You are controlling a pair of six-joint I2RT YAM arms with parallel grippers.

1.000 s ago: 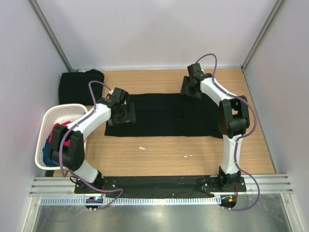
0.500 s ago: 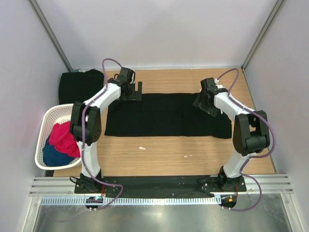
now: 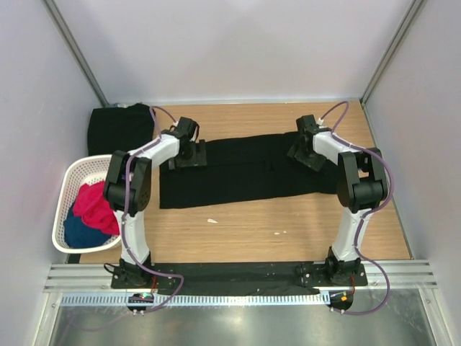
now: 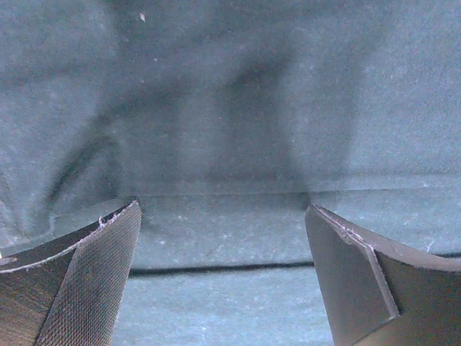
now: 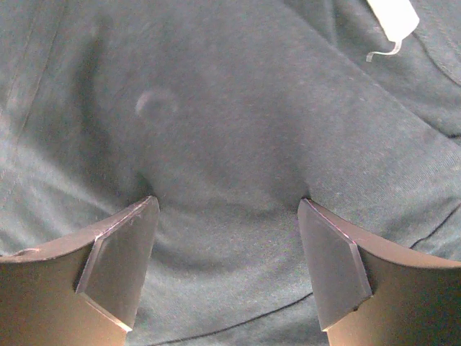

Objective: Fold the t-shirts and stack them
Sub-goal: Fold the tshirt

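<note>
A black t-shirt [image 3: 245,173] lies folded into a long band across the middle of the table. My left gripper [image 3: 189,156] is open and presses down on its far left part; the left wrist view shows dark cloth [image 4: 223,144] with a fold edge between the spread fingers [image 4: 94,267]. My right gripper [image 3: 311,154] is open on the far right part; the right wrist view shows cloth [image 5: 230,130] and a white label [image 5: 392,18] past the spread fingers [image 5: 122,259]. A second black t-shirt [image 3: 119,128] lies folded at the far left corner.
A white mesh basket [image 3: 68,184] with red-pink [image 3: 92,205] and blue [image 3: 79,232] garments stands at the left edge. Two small white scraps [image 3: 212,220] lie on the wood in front of the shirt. Walls close in the table on three sides.
The shirt has been turned slightly on the table. Both grippers moved from the far edge down onto the cloth.
</note>
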